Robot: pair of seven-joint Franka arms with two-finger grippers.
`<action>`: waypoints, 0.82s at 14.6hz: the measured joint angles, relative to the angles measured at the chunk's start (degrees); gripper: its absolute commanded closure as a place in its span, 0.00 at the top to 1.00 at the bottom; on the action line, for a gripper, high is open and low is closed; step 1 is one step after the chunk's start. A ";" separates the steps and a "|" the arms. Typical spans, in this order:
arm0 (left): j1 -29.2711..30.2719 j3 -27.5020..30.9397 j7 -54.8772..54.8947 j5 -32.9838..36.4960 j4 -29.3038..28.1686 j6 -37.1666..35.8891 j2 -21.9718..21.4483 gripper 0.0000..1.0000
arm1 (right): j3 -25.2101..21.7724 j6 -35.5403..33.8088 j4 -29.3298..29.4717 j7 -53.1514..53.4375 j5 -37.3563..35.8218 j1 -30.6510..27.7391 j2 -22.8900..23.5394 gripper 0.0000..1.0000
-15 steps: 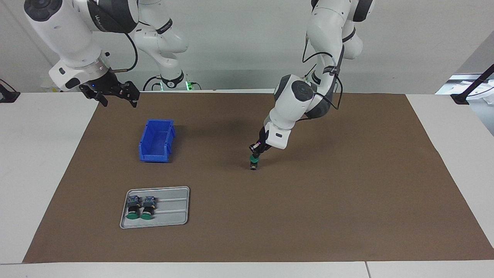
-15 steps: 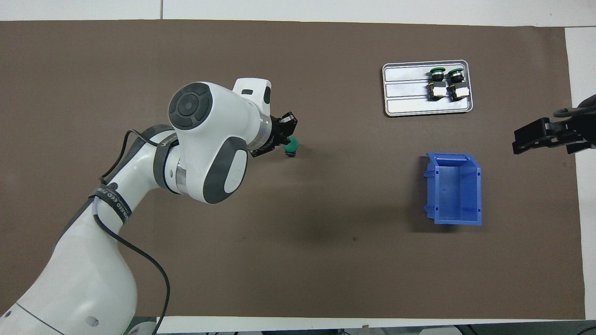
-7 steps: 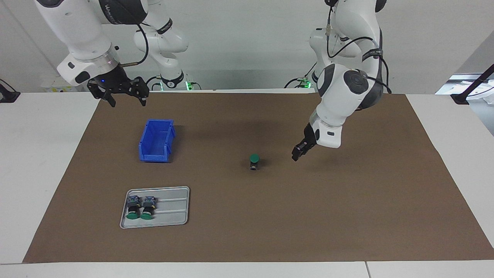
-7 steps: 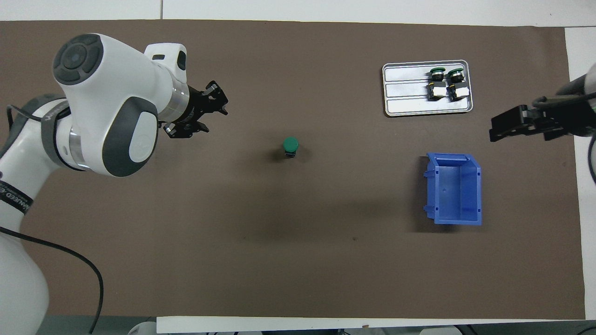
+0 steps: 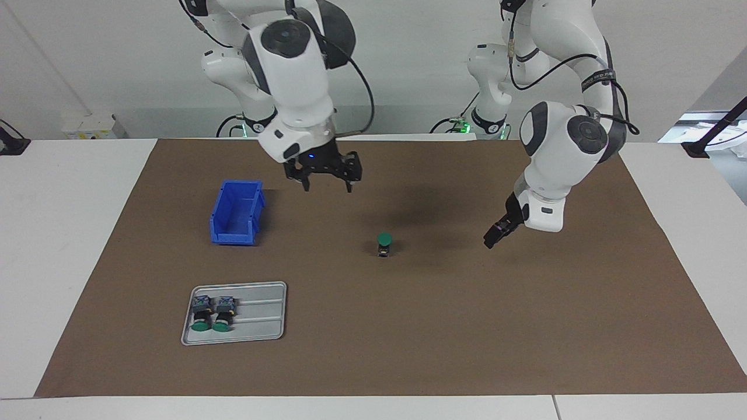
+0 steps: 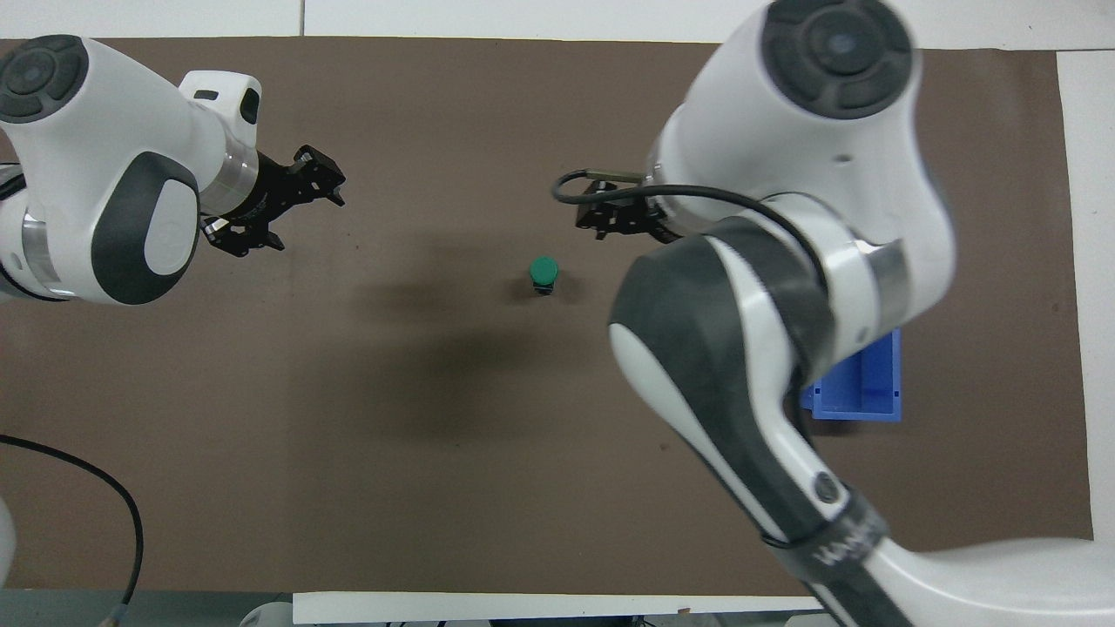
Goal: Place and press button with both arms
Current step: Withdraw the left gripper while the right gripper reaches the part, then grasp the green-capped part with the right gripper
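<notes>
My right gripper (image 5: 325,175), fingers spread and empty, hangs over the mat near the button (image 5: 384,242) standing upright mid-mat, so I should centre squarely above its green cap and push straight down, left gripper (image 5: 494,238) open, clear.

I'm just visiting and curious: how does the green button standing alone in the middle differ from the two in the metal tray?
The lone button stands upright on the brown mat, green cap up; the two tray buttons lie on their sides, caps pointing away from the robots. The lone one stands apart mid-table; the tray pair lie side by side in the grey tray. All three look alike.
</notes>
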 measured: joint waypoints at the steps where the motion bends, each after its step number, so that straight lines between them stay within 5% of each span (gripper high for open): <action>1: 1.26 0.02 2.60 0.75 0.01 -0.92 -0.35 1.00 | 0.01 2.58 0.45 3.26 -1.86 1.95 2.60 0.98; 5: 6.33 0.13 11.53 4.41 0.08 -6.24 -3.44 1.00 | -0.04 11.92 0.02 8.08 -4.32 4.86 9.42 0.98; 12: 10.66 0.21 23.02 9.75 4.98 -20.25 -8.91 1.00 | -0.14 22.37 -7.09 9.76 -4.33 5.58 13.84 0.97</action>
